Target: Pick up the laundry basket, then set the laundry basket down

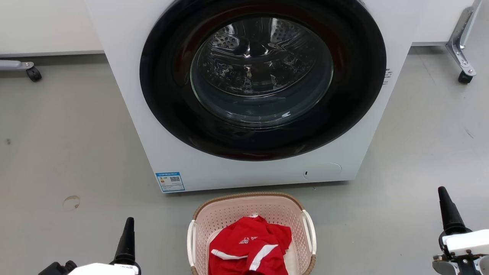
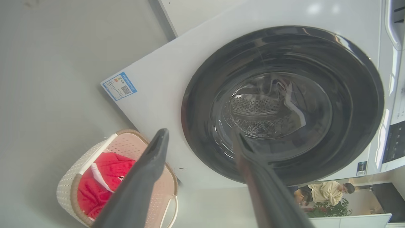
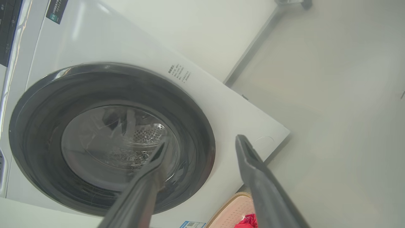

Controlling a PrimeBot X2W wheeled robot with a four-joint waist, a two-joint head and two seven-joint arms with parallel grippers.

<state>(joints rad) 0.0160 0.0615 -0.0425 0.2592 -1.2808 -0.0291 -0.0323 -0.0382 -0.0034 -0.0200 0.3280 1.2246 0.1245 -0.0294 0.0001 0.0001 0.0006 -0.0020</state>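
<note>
The laundry basket (image 1: 229,217), pale pink with a brown rim and white side handles (image 1: 310,229), sits on the grey floor just in front of the washer, at the bottom centre of the head view. A red and white garment (image 1: 248,244) lies inside it. My left gripper (image 1: 129,225) hangs to the basket's left, well apart from it. My right gripper (image 1: 444,194) is farther off on the right. In the left wrist view the basket (image 2: 68,186) lies at lower left, and that gripper (image 2: 200,136) is open and empty. The right gripper (image 3: 202,142) is open too, with the basket's rim (image 3: 234,205) low between its fingers.
A white front-loading washer (image 1: 191,168) with a shut dark round door (image 1: 263,76) stands right behind the basket. Caster legs stand at the far left (image 1: 33,73) and far right (image 1: 465,76). Grey floor spreads on both sides. People (image 2: 326,193) appear in the left wrist view's background.
</note>
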